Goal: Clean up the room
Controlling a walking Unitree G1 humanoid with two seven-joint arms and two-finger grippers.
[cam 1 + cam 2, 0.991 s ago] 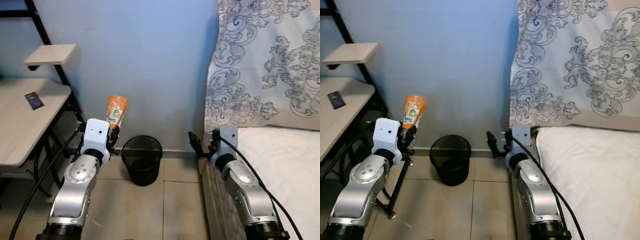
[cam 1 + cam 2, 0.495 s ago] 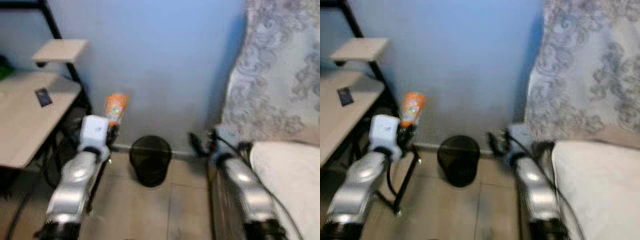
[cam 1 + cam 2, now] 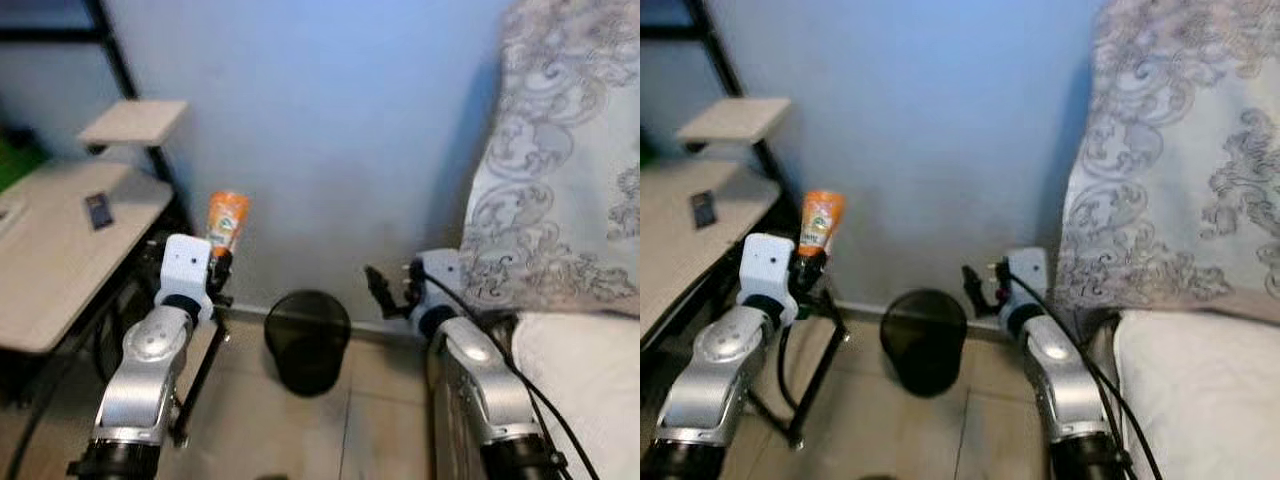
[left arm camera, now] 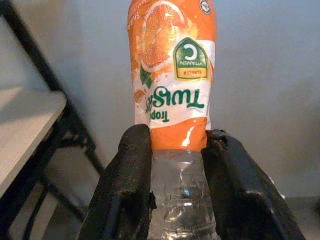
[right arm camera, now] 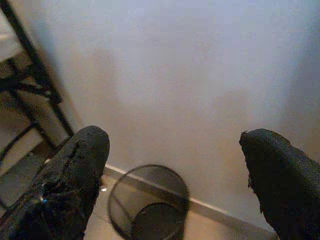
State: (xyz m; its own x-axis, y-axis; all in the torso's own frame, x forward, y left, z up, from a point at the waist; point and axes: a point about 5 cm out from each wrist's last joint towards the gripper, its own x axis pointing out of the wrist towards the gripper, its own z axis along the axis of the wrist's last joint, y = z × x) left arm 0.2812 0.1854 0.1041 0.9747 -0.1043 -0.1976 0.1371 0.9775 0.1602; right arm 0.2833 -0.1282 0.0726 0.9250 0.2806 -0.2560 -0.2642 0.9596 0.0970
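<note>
Orange-labelled clear plastic bottle [image 4: 172, 95], clamped in left hand [image 4: 175, 200]; round black mesh bin [image 3: 306, 340]; right hand [image 5: 175, 190] spread wide, holding nothing.

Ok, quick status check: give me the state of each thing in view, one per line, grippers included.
Left gripper: shut on the orange bottle, held up beside the desk.
Orange bottle: upside down by its label, gripped at its clear end.
Right gripper: open, holding nothing, pointing toward the wall.
Black mesh bin: upright on the floor against the wall; contents cannot be made out.
Small dark card: lying flat on the desk.
</note>
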